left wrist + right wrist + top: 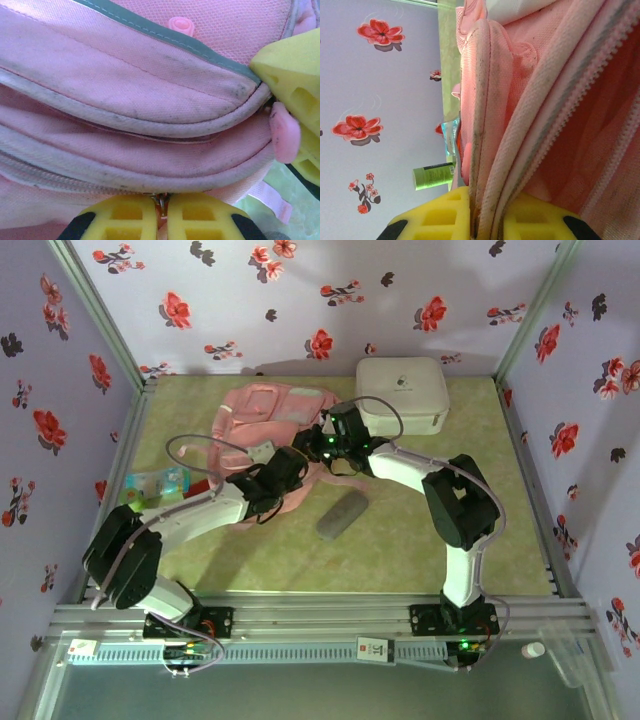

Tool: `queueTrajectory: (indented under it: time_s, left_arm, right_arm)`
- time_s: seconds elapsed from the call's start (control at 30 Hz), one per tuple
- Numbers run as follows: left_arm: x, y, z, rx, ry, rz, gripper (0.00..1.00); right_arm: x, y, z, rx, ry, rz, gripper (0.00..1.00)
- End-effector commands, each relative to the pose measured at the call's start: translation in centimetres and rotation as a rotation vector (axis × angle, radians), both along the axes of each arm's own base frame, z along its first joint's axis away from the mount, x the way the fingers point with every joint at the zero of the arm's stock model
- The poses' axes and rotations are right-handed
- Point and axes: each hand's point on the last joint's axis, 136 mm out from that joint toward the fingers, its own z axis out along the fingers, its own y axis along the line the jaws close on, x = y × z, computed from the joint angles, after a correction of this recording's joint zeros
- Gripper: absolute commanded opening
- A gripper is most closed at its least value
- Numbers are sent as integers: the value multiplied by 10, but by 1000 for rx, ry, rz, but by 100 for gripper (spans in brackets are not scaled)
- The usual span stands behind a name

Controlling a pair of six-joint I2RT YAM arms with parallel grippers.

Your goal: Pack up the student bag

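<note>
Left jaws pinched shut on the metal zipper pull (161, 202) of the student bag (268, 408), right jaws clamped over its piped edge, soft pink fabric, grubby grey-smudged piping, grey trim band, lying at eleven o'clock on the green tabletop (400, 560)

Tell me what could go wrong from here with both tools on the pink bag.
1. The left tool pinches only the small zip pull; a skewed pull may slip it free.
2. The right tool grips a thin seam of the student bag; the soft fabric may bunch or drag instead of the zip sliding.
3. The tools work close together and may collide.
</note>
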Motion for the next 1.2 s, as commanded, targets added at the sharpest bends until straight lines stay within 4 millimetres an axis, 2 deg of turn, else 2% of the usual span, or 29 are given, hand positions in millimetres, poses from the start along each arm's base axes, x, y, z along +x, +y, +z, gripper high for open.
queueTrajectory:
  time_s: [0.0, 0.1, 0.23, 0.33, 0.57, 0.7, 0.8, 0.87, 1.17]
  left_arm:
    - [-9, 53, -6, 181, 32, 64, 0]
    - [-11, 62, -5, 180, 36, 50, 0]
    - [-13, 62, 9, 175, 21, -10, 0]
    - [-16, 73, 15, 206, 34, -24, 0]
    - [-19, 87, -1, 234, 129, -91, 0]
    - [-20, 71, -7, 206, 140, -216, 2]
    - [-17, 64, -8, 209, 134, -259, 14]
    - [-16, 62, -10, 212, 133, -271, 18]
    - [-11, 58, -20, 217, 135, -286, 23]
  right_arm:
    - [27, -16, 18, 10, -100, -104, 10]
    - [28, -18, 16, 4, -100, -114, 10]
    - [26, -19, 15, -1, -96, -108, 10]
    - [25, -20, 12, -9, -91, -106, 10]
    - [22, -25, 6, -35, -85, -111, 10]
    - [19, -24, 8, -28, -86, -97, 10]
    - [18, -21, 10, -14, -84, -82, 10]
    - [17, -20, 12, -5, -85, -77, 10]
    - [15, -20, 14, 2, -85, -73, 10]
